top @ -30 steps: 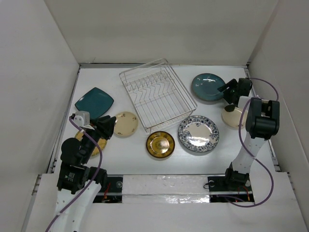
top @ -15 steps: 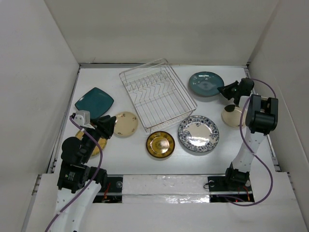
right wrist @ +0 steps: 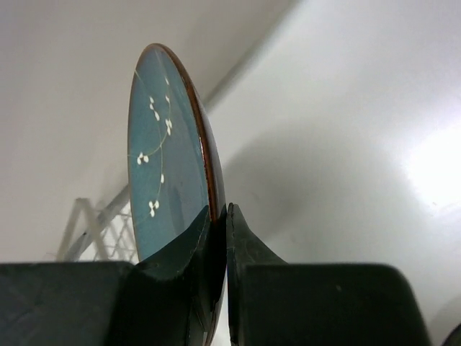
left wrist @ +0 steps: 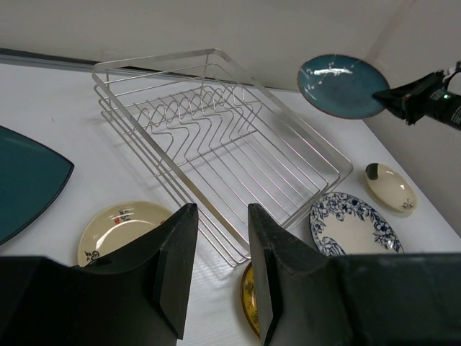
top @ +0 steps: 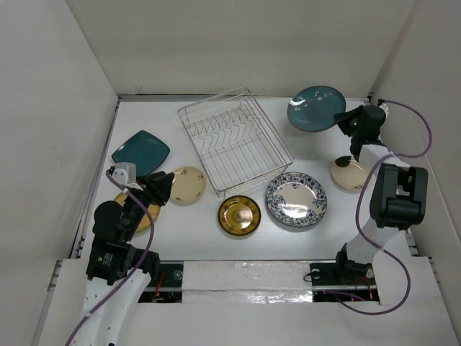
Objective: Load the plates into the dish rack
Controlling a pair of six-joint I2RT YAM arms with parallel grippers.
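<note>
Top external view: the left gripper [top: 157, 189] hangs empty, jaws partly apart (the nearer arm); the dish rack [top: 234, 143] sits mid-table; to its right, the right gripper [top: 341, 122] pinches the dark teal plate [top: 315, 108] by its rim, aloft.

Plain white walls [top: 238, 43] enclose a white table [top: 193, 232] on three sides.

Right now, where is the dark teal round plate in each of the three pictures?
Top external: the dark teal plate sits upper right, held off the table at its edge by the right pincer.
Left wrist: upper right, in the air against the wall.
Right wrist: centre, seen nearly edge-on in the pincer.
Shared landmark: the dish rack, left of the plate in every view.
</note>
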